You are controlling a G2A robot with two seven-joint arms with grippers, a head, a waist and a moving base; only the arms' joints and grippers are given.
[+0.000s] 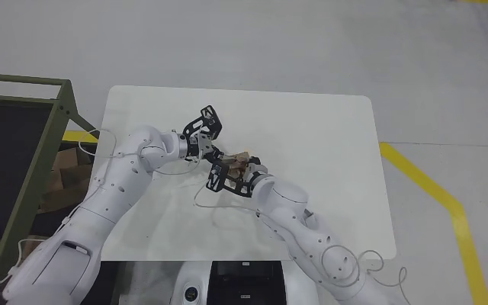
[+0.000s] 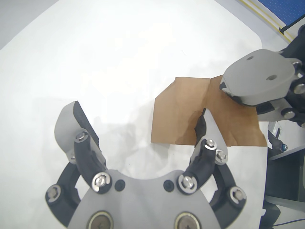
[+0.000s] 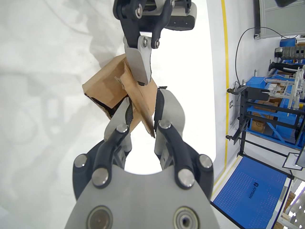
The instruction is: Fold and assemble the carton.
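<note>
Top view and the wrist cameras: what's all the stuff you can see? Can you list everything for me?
carton: one, brown, between both grippers
table: one, white, beneath them
rack: one, olive green, beside the table
floor lines: several, yellow, around the table
board: one, blue, upright beyond the table
left gripper: one, grey-black, open, touching the carton
right gripper: one, grey-black, closing on the carton

A white table [image 1: 335,122] is set on a grey floor [image 1: 305,38] marked with yellow lines [image 1: 423,177], a green frame [image 1: 30,80] beside it, a blue board [image 3: 250,191] near black racks [image 3: 262,113].
</note>
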